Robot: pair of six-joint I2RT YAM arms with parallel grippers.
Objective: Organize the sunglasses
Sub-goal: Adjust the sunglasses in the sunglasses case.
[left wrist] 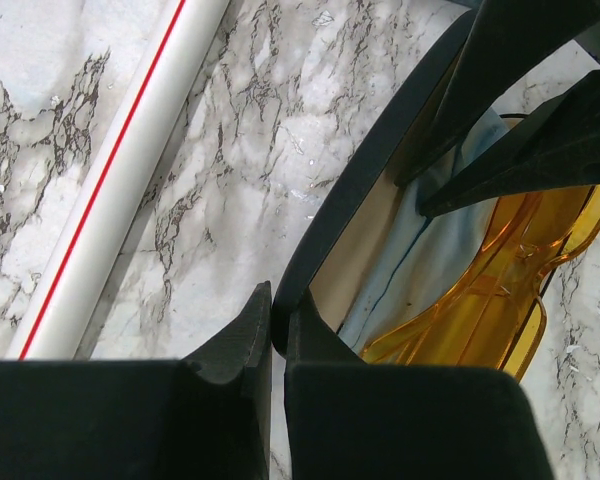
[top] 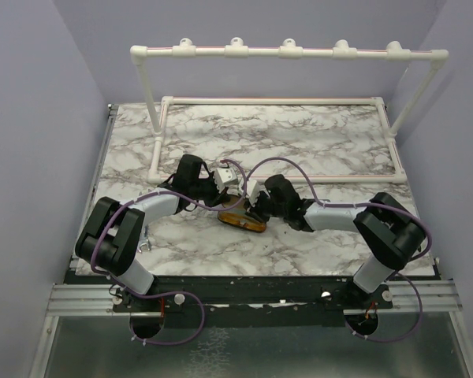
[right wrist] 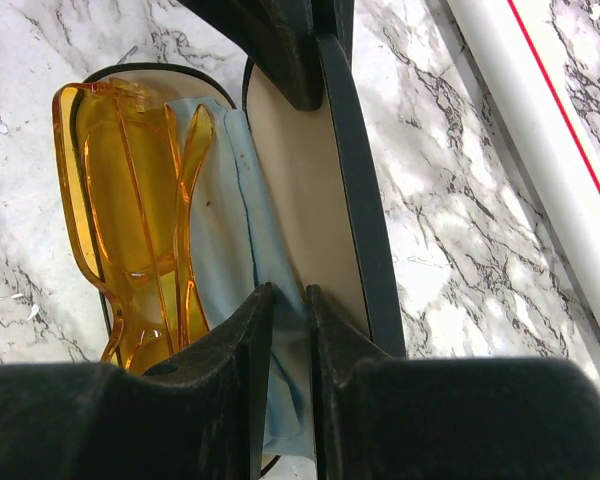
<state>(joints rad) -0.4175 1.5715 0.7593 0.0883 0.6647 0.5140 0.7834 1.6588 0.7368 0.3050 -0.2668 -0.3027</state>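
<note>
Closest to the left wrist lens, at bottom centre, the left gripper (left wrist: 278, 305) is clamped tight on the dark rim of the lid (left wrist: 350, 190) of an open black case (right wrist: 160, 68).

From the left of that frame, a white pipe (left wrist: 120, 170) with a red stripe runs diagonally across the upper left, lying on the marble table (left wrist: 240, 140). Next comes the lid, tilted up, with its beige lining facing right. A pale blue cloth (left wrist: 420, 250) lies against the lining, and the yellow-orange sunglasses (left wrist: 480, 300) sit folded at lower right. Fingers (left wrist: 520, 60) of the right gripper (left wrist: 422, 198) reach in from the upper right and hide part of the cloth and the sunglasses.

In the right wrist view the sunglasses lie at left inside the case, with the cloth just beside them. The lid is in the middle and the pipe at upper right. At bottom centre the right gripper's jaws stand narrow, with cloth showing in the slit. Whether they pinch it I cannot tell.

From above, both arms meet over the case at the middle of the table.
</note>
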